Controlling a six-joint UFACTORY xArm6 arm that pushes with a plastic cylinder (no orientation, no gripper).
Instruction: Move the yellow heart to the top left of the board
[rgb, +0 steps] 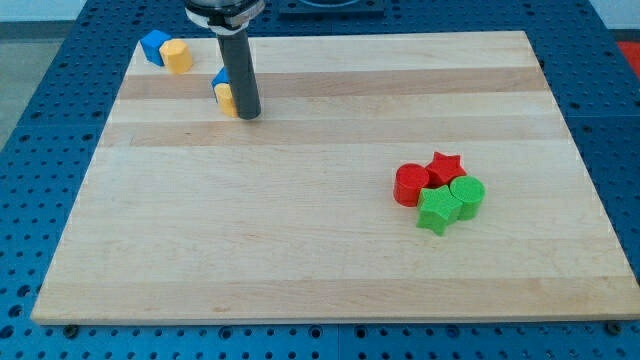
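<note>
A yellow block (177, 56), roughly hexagonal, sits near the board's top left corner and touches a blue cube (153, 46) on its left. A second yellow block (227, 99) lies lower and to the right, with a blue block (220, 79) just above it. The rod partly hides both, so their shapes are unclear. My tip (248, 116) rests on the board against the right side of this second yellow block.
A cluster sits at the board's right middle: a red round block (409, 184), a red star (444, 166), a green star (438, 209) and a green round block (468, 194), all touching. The wooden board (300, 250) lies on a blue perforated table.
</note>
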